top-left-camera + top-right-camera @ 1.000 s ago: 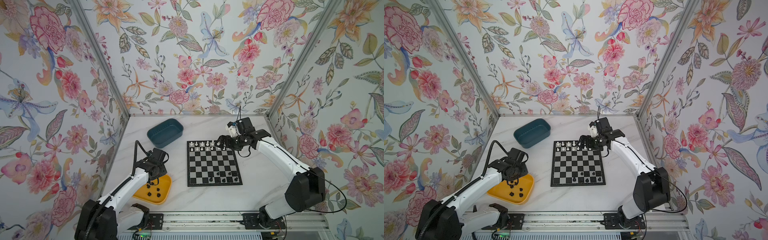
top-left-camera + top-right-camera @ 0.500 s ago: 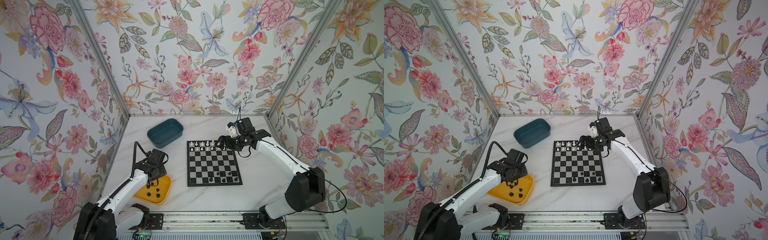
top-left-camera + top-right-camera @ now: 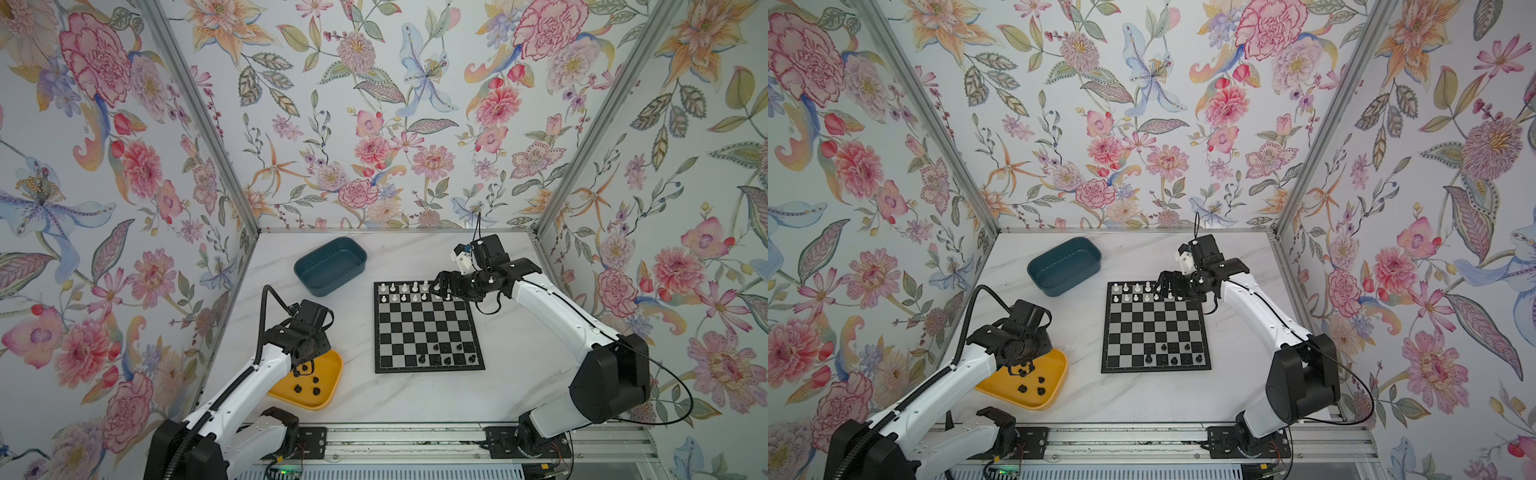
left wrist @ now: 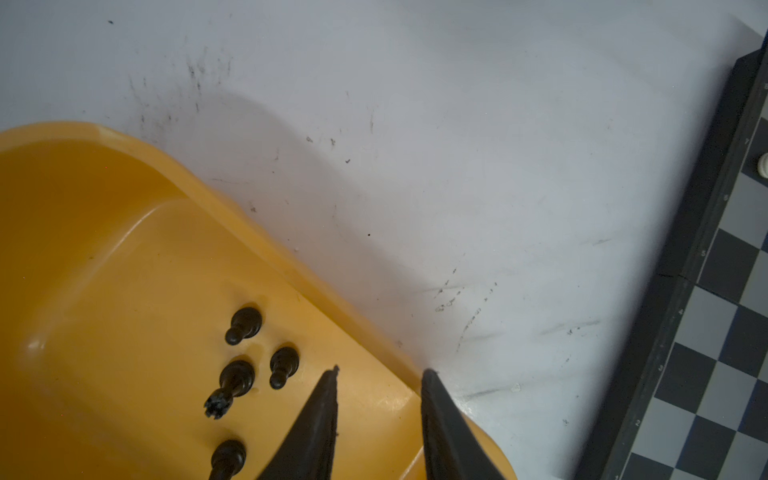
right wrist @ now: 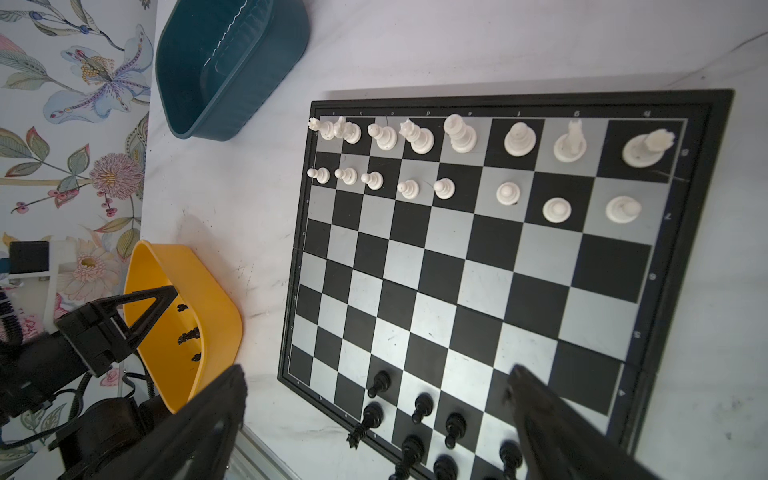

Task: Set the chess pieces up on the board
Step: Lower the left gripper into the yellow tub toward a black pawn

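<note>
Both top views look steeply down from high above the front rail onto the whole white marble-look tabletop (image 3: 415, 399), while the left wrist view sits close over the yellow rounded plastic tray (image 4: 104, 270) and the right wrist view looks obliquely across the flat black-and-silver chequered chessboard (image 5: 478, 270), the two wrist views sharing tray and board edge.

Three walls (image 3: 374, 124) close the booth in, all papered with big pink, orange and blue flowers on a pale ground, and a bare metal post (image 3: 199, 116) runs up each back corner. The table (image 3: 415, 399) is white with faint grey veins and some dark scuffs, evenly lit, the shadows soft. A metal rail (image 3: 415, 436) runs along its near edge.
</note>
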